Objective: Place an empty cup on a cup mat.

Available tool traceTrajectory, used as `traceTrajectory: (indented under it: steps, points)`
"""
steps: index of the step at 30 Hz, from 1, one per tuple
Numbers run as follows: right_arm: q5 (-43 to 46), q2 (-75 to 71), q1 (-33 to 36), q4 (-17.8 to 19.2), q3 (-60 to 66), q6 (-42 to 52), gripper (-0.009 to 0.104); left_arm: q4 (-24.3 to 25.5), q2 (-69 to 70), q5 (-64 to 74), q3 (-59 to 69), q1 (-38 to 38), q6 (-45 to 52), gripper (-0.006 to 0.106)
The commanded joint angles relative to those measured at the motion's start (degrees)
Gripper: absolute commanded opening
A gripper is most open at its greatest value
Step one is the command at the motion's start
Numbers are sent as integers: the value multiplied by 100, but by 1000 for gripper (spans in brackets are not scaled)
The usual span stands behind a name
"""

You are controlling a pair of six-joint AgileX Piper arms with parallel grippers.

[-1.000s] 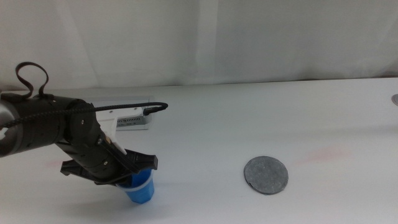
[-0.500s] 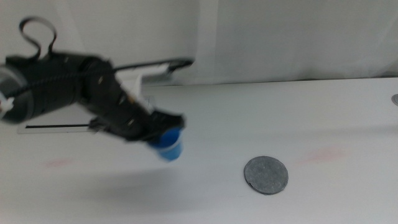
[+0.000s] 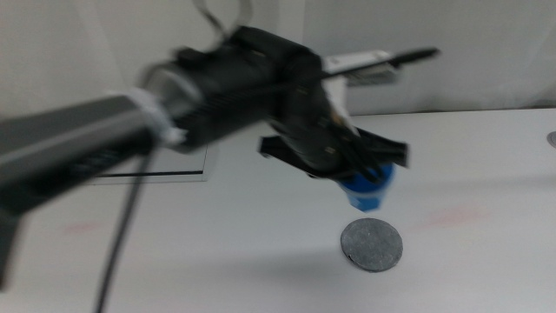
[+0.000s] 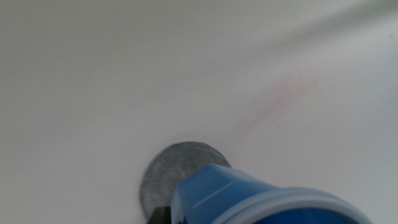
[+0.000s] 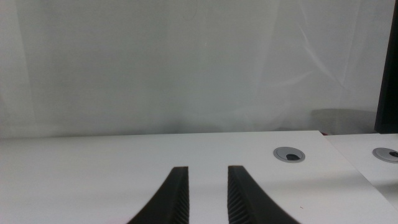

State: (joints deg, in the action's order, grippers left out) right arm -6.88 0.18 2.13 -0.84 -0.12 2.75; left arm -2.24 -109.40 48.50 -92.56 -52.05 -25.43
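The cup (image 3: 367,191), blurred, rim visible, in the left tool's (image 3: 360,169) clamping grip, airborne above the cup mat (image 3: 372,244).

Place: a robot test bench in a lab — not a home or a kitchen.
Surface (image 3: 261,261): plain white, nearly bare, faintly stained pink in spots.
Backdrop (image 5: 186,68): pale sheeting hung behind the surface at 12 o'clock, hiding the room beyond.
Cable ports: round grey grommet (image 5: 290,155) set into the surface, a second grommet (image 5: 387,154) beside it — office-desk fittings.
Equipment: a black robot arm (image 3: 217,87) trailing a cable, entering from 9 o'clock.
Fixture: a long white panel (image 3: 148,169) with a dark slot, lying flat at about 10 o'clock.
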Motion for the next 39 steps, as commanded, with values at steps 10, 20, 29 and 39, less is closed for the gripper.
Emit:
traceTrajectory:
  steps: [10, 20, 29, 39]
  points:
    - [-2, -182, 20, 23, 221, 45, 24, 224, -1158, 451, -827, -730, -767, -3]
    - [-2, -182, 20, 23, 221, 45, 24, 654, -1404, 678, -840, -728, -933, -3]
    - [-2, -182, 20, 23, 221, 45, 24, 637, -1416, 546, -840, -469, -884, -3]
    - [-2, -182, 20, 23, 221, 45, 24, 569, -1702, 395, -840, -443, -840, -3]
